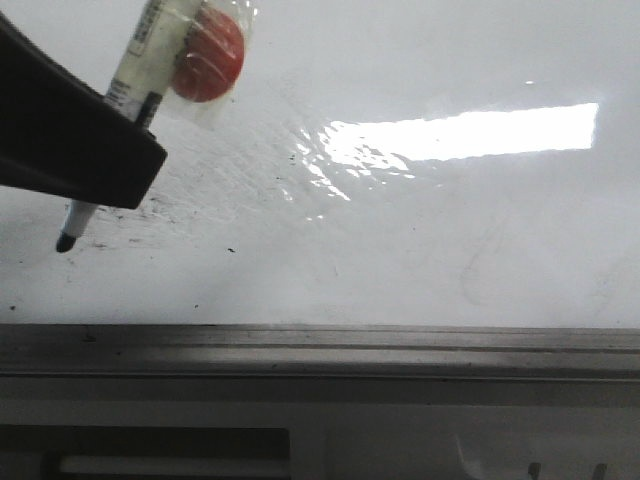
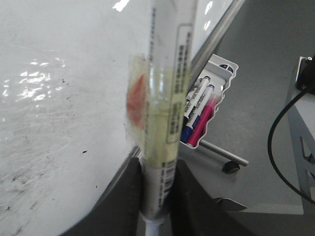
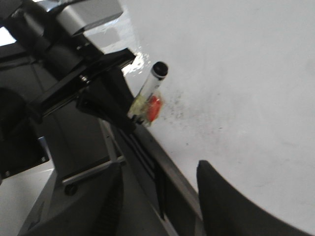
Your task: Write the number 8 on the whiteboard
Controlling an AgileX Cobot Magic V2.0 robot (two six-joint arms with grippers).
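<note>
My left gripper is shut on a white marker that has a red disc taped to it under clear tape. The marker's black tip points down at the lower left of the glossy whiteboard; I cannot tell whether it touches. No number 8 shows, only faint smudge specks. In the left wrist view the jaws clamp the marker barrel. My right gripper is open and empty, over the board's edge rail, and that view also shows the marker.
The grey metal rail runs along the board's near edge. A white tray with several spare markers hangs beside the board. A black cable hangs by the table frame. A bright light glare crosses the board.
</note>
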